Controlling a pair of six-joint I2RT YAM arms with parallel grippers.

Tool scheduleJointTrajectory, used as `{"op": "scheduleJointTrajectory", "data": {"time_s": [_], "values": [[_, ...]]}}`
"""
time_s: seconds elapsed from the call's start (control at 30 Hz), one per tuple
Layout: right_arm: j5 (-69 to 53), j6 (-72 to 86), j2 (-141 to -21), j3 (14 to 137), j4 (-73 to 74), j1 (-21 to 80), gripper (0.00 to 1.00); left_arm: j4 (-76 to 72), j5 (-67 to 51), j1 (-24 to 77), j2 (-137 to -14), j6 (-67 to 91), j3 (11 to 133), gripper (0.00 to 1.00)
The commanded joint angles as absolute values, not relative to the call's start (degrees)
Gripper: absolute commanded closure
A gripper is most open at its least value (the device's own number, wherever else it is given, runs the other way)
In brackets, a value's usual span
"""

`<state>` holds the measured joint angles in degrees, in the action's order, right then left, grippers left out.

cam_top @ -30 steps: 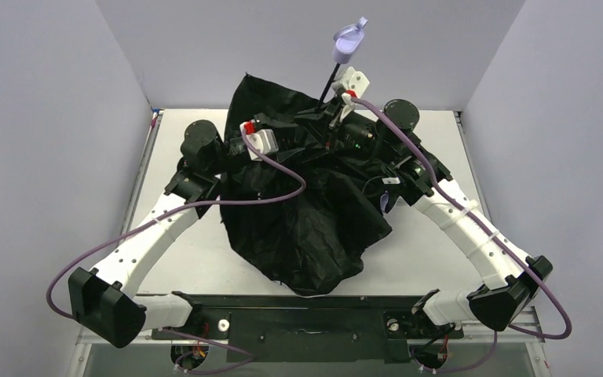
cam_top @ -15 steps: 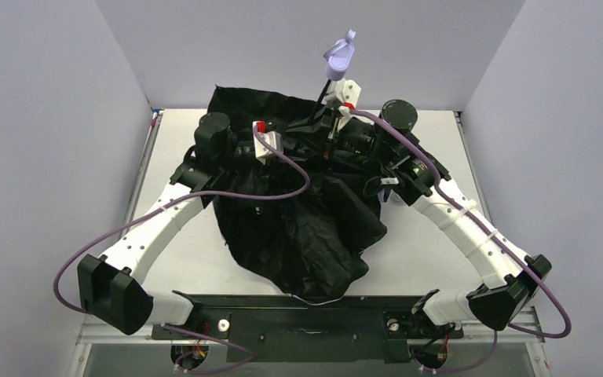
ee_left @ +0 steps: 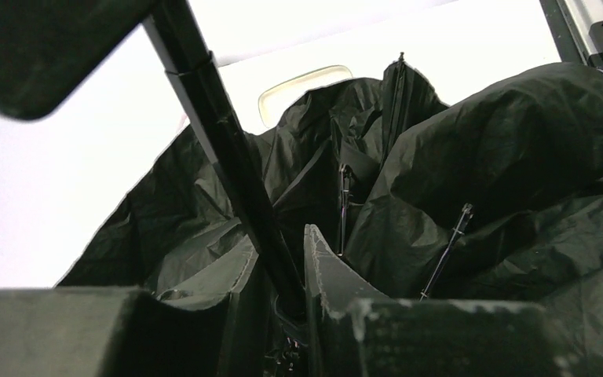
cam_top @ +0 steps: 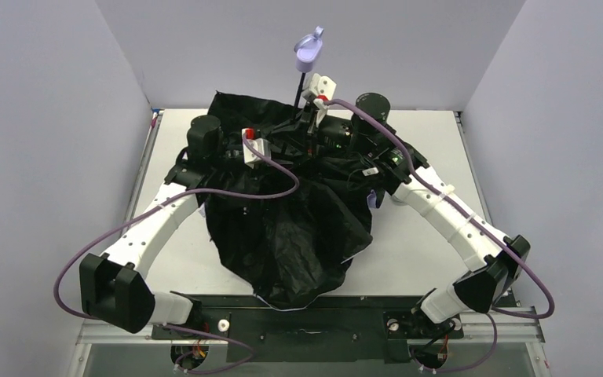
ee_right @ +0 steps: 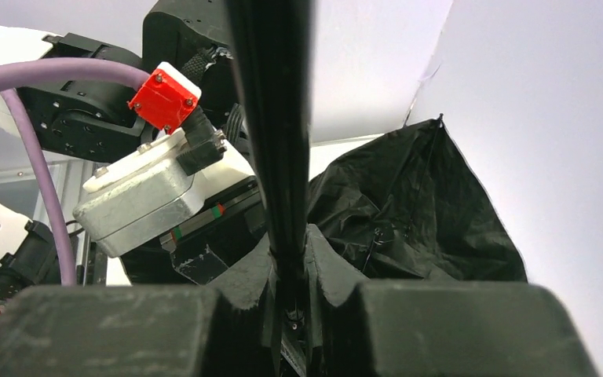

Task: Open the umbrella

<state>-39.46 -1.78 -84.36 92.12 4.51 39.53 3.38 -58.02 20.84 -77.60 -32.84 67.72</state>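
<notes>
The umbrella lies on the table with its black underside up, the crumpled canopy (cam_top: 290, 228) spread between both arms. Its thin black shaft (cam_top: 300, 82) rises toward the back wall and ends in the lavender knob handle (cam_top: 308, 49). My right gripper (cam_top: 312, 122) is shut on the shaft below the handle; in the right wrist view the shaft (ee_right: 271, 94) runs straight up from my gripper (ee_right: 290, 236). My left gripper (cam_top: 284, 146) sits lower, over the canopy, and is shut on the shaft (ee_left: 212, 118), which slants up and left out of the gripper (ee_left: 279, 236). Ribs (ee_left: 447, 251) show among the folds.
A pale oblong case (ee_left: 298, 82) lies on the white table (cam_top: 424, 243) behind the canopy. Grey walls close in the back and both sides. The left arm's wrist camera (ee_right: 137, 196) hangs close beside the right gripper. Purple cables loop from both arms.
My left gripper has closed on the shaft. Both arms, the shaft and the handle have shifted left, and the canopy has slid left with them.
</notes>
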Motion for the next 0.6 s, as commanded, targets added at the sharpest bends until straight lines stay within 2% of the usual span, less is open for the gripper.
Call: {"op": "scheduleJointTrajectory", "data": {"time_s": [0.0,0.3,0.57], "values": [[-41.5,5.9,-78.0,103.2,-10.0,39.4,1.0,11.3,-48.7,15.8,-82.0,-42.3,62.2,0.85],[-40.4,6.8,-78.2,105.9,-10.8,38.9,1.0,9.5,-47.9,14.2,-85.3,-42.6,61.4,0.8],[-40.2,6.6,-77.8,107.2,-10.5,37.7,1.0,8.6,-47.3,13.3,-87.9,-43.2,61.8,0.83]]}}
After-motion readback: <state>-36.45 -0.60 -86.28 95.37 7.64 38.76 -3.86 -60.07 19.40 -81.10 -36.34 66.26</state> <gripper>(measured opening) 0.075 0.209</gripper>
